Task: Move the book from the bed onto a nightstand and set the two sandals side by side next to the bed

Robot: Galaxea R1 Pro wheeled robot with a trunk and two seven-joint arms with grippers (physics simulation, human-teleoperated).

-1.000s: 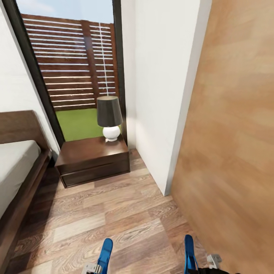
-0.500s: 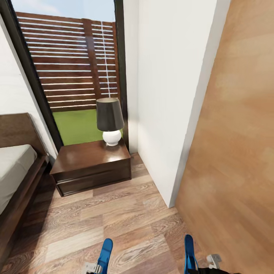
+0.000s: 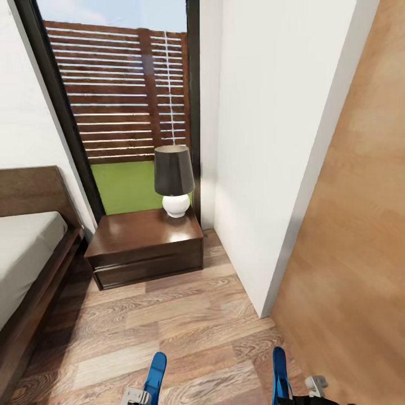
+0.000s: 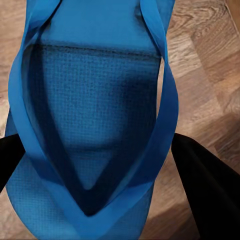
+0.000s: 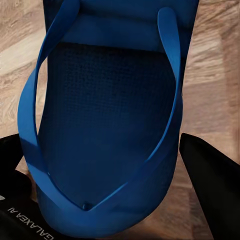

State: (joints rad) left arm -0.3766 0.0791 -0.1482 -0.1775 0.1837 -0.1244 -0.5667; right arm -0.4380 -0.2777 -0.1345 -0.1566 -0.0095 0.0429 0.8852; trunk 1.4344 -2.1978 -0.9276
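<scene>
1. Two bright blue flip-flop sandals, one per arm. The left sandal [image 3: 155, 376] rises edge-on at the lower edge of the head view; in the left wrist view its woven-textured sole and smooth V-shaped thong straps [image 4: 95, 125] lie between the two black fingers [image 4: 207, 185] of the left gripper [image 4: 100, 170], which press its sides.
2. The right sandal [image 3: 279, 371] stands likewise on edge. In the right wrist view its dimpled footbed [image 5: 107, 130] sits between the black fingers [image 5: 215, 185] of the right gripper [image 5: 107, 185], closed against it; a black part of the robot below one finger bears white lettering.
3. Floor [image 3: 185, 326]: wood planks in mixed browns with visible grain, seen beneath both sandals.
4. Nightstand [image 3: 146, 247]: low, boxy, dark brown wood with a glossy top and drawer fronts, standing ahead against the window [image 3: 121, 107], just beside the bed.
5. Table lamp [image 3: 174, 180]: dark tapered shade over a round white base, at the back corner of the nightstand top on the side away from the bed.
6. Bed [image 3: 28, 264]: dark brown wooden frame and headboard, plain pale mattress, at the robot's left.
7. Window: dark-framed, tall; beyond it grass and a slatted brown fence.
8. White wall [image 3: 270, 140] and a light wood panel [image 3: 354, 225], smooth-grained, at the robot's right.
</scene>
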